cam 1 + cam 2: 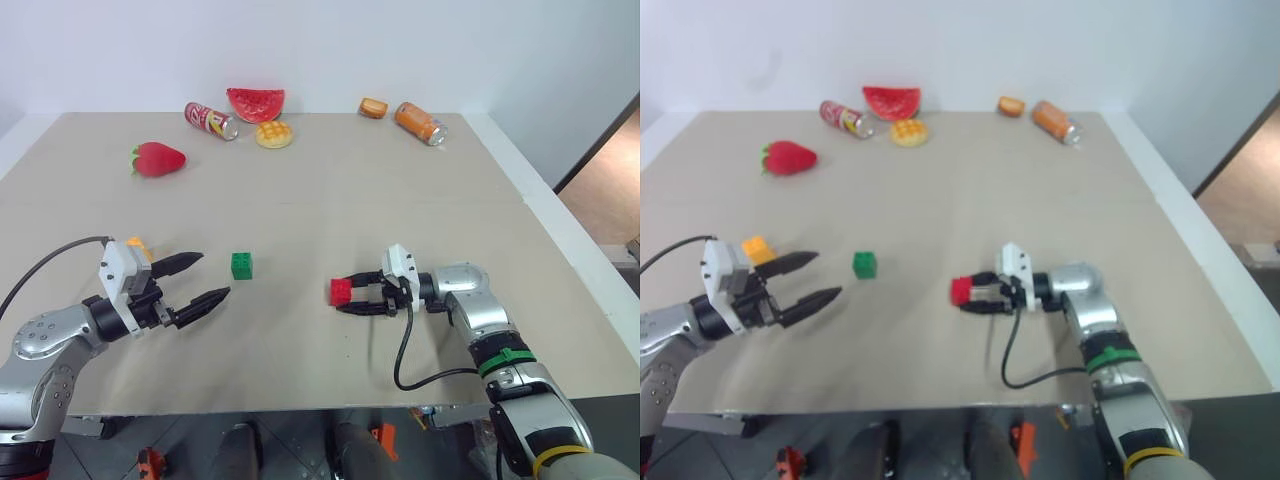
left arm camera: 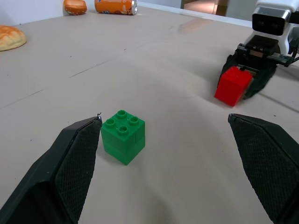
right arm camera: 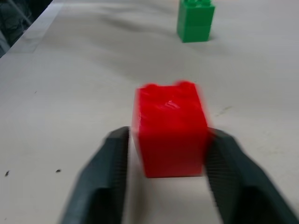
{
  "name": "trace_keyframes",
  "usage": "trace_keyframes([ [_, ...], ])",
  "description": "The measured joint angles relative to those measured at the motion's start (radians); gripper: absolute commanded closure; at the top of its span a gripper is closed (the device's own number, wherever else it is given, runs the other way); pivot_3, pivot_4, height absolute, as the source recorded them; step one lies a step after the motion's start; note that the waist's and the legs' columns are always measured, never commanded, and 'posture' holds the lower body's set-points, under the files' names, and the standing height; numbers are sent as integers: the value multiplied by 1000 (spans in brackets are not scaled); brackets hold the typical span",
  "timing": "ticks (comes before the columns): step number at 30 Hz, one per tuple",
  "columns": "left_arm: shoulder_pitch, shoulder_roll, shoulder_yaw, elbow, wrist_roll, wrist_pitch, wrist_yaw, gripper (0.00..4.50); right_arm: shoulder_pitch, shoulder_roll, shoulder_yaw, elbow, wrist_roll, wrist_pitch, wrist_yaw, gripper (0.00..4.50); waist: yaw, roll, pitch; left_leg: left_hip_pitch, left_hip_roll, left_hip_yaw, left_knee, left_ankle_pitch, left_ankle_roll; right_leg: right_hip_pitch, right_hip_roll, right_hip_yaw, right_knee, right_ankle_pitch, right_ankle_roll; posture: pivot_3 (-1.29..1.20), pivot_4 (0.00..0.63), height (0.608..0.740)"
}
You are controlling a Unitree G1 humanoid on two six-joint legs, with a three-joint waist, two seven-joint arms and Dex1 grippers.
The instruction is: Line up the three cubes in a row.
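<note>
The red cube (image 1: 341, 291) rests on the table between the fingers of my right gripper (image 1: 346, 297), which points left. In the right wrist view the fingers stand close against both sides of the red cube (image 3: 170, 130), so the gripper is still around it. The green cube (image 1: 241, 265) sits to the left of the red one, just past the tips of my left gripper (image 1: 214, 275), which is wide open and holds nothing. The yellow-orange cube (image 1: 138, 247) lies behind the left gripper's wrist, partly hidden. From the left wrist, the green cube (image 2: 123, 136) sits near one fingertip.
Along the far edge of the table (image 1: 330, 200) lie a strawberry (image 1: 157, 159), a red can (image 1: 210, 120), a watermelon slice (image 1: 255, 103), a bread toy (image 1: 274, 134), a small orange toy (image 1: 373, 107) and an orange can (image 1: 419, 122).
</note>
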Motion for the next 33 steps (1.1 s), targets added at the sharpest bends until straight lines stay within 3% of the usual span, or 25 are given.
trace_keyframes([
  [3, 1, 0, 0, 0, 0, 0, 0, 0, 9, -13, 5, 0, -7, 0, 4, 61, 0, 0, 0, 0, 0, 0, 0, 0, 0, 0, 0, 0, 0, 0, 0, 0, 150, 740],
  [12, 38, 0, -44, 51, 122, -32, 20, 0, -6, -70, 14, 0, -18, 52, -4, 61, 2, 0, 0, 0, 0, 0, 1, 0, 0, 0, -1, 0, 0, 0, 0, 0, 150, 740],
  [19, 36, -23, -93, 128, 199, -53, 45, 0, -115, -210, -75, -23, 24, 178, -3, 61, 1, 0, 0, 0, 0, 3, 0, 0, 0, -2, -2, 1, 0, 0, -1, 0, 150, 740],
  [25, -131, -70, -149, 273, 227, -100, 18, 0, -84, -197, -142, -318, 177, 409, -54, 61, 2, 0, 0, 0, 0, 1, -1, 0, 0, -2, 1, 1, 1, 0, 0, 0, 150, 740],
  [33, -274, -101, -199, 476, 276, -164, -22, 0, 34, -181, -144, -535, 243, 528, -138, 61, 4, 0, 0, -3, 0, 2, 0, 0, 0, -2, -1, 1, 1, 2, 4, 0, 150, 740],
])
